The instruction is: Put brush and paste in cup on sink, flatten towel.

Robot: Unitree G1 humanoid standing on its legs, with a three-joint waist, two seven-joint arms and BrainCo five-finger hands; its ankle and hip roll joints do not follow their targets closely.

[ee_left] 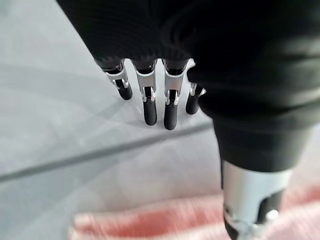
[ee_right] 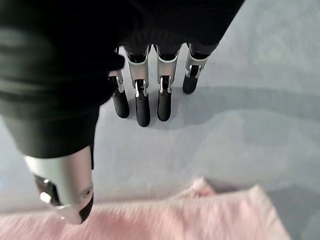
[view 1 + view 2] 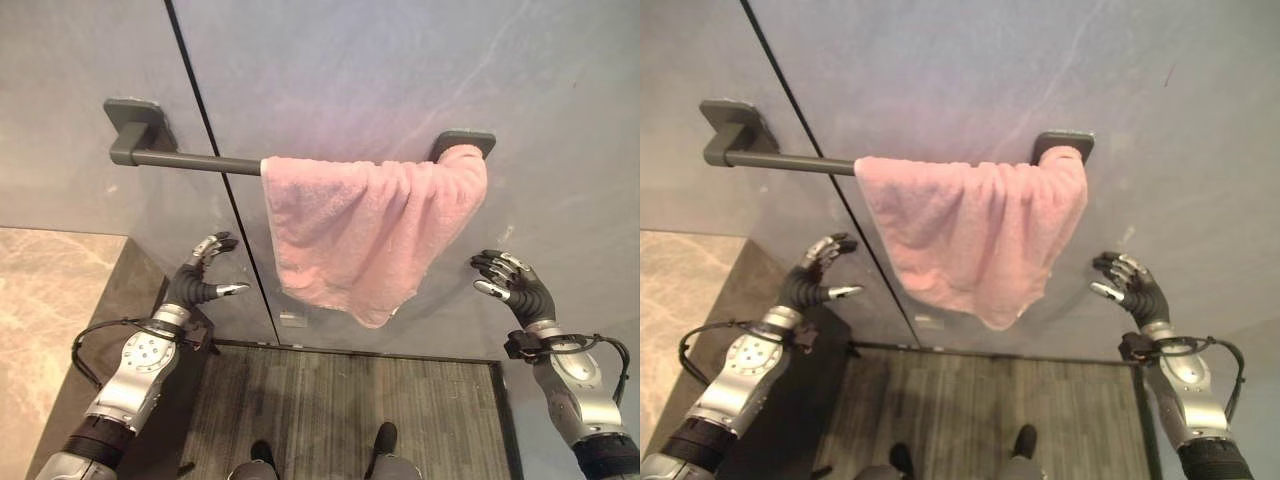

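A pink towel (image 3: 368,228) hangs bunched on the right half of a dark grey wall rail (image 3: 190,160), its lower edge sagging to a point. My left hand (image 3: 200,277) is raised below the rail's bare left part, left of the towel, fingers relaxed and holding nothing. At the lower right of the towel my right hand (image 3: 513,283) is up near the wall, fingers loosely bent and apart from the cloth. The left wrist view has the towel (image 1: 165,222) past the fingers (image 1: 149,102). In the right wrist view the towel (image 2: 200,215) lies beyond the thumb (image 2: 65,195).
The rail is fixed to a grey wall (image 3: 350,70) with a dark vertical seam (image 3: 215,160). A beige marble surface (image 3: 45,300) lies at the left. Dark wood-grain floor (image 3: 340,410) is below.
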